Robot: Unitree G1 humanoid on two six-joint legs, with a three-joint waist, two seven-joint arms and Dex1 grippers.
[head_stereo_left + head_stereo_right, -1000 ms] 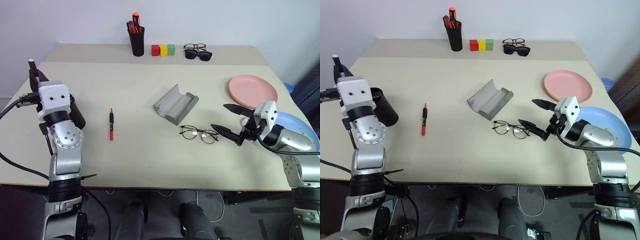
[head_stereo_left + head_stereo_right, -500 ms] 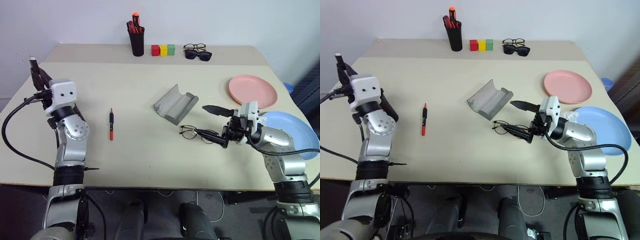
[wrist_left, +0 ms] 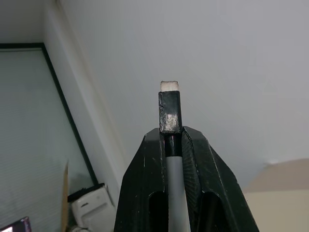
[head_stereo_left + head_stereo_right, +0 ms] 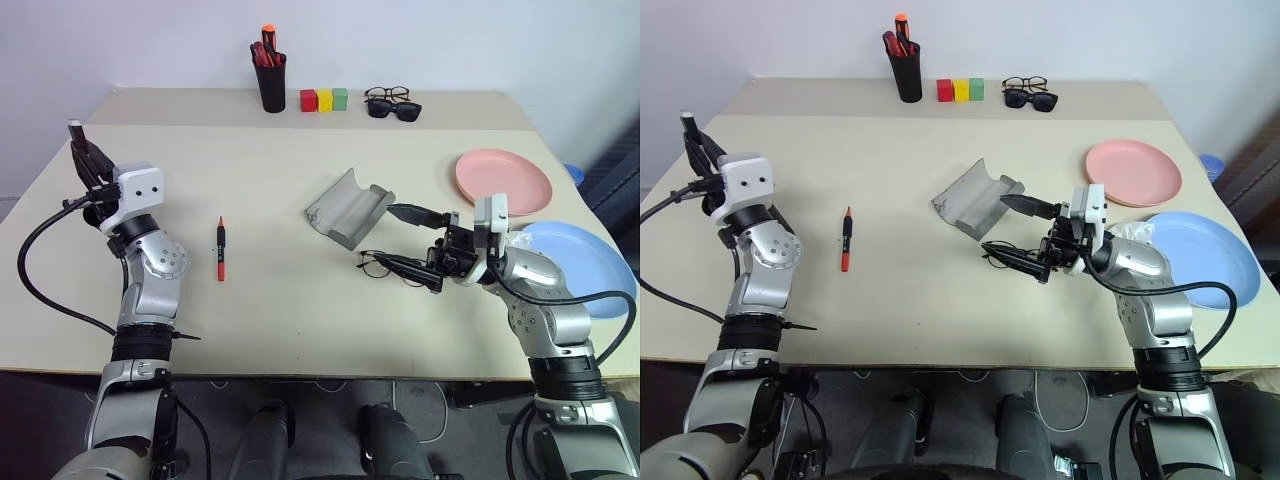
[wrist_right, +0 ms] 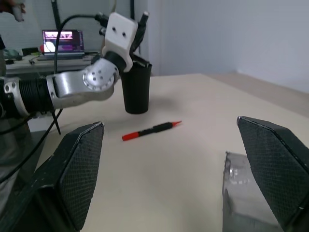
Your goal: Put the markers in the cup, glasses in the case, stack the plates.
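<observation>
My left gripper (image 4: 85, 152) points upward over the table's left edge, shut on the white marker (image 3: 169, 104) with its black cap. The black cup (image 5: 136, 89) stands right behind that arm. The red marker (image 4: 220, 250) lies on the table to its right. The wire-rimmed glasses (image 4: 385, 266) lie in front of the open grey case (image 4: 350, 207). My right gripper (image 4: 407, 243) is open, pointing left, with its lower finger across the glasses and its upper finger near the case. The pink plate (image 4: 503, 180) and the blue plate (image 4: 585, 265) lie apart at the right.
At the back stand a black pen holder (image 4: 271, 75) with thick markers, three coloured blocks (image 4: 324, 99), and sunglasses with another pair of spectacles (image 4: 393, 103). A laptop (image 5: 60, 41) sits on a desk beyond the table's left side.
My right gripper has swung left from beside the glasses to over them, still open. My left arm has bent and shifted a little to the right with the white marker.
</observation>
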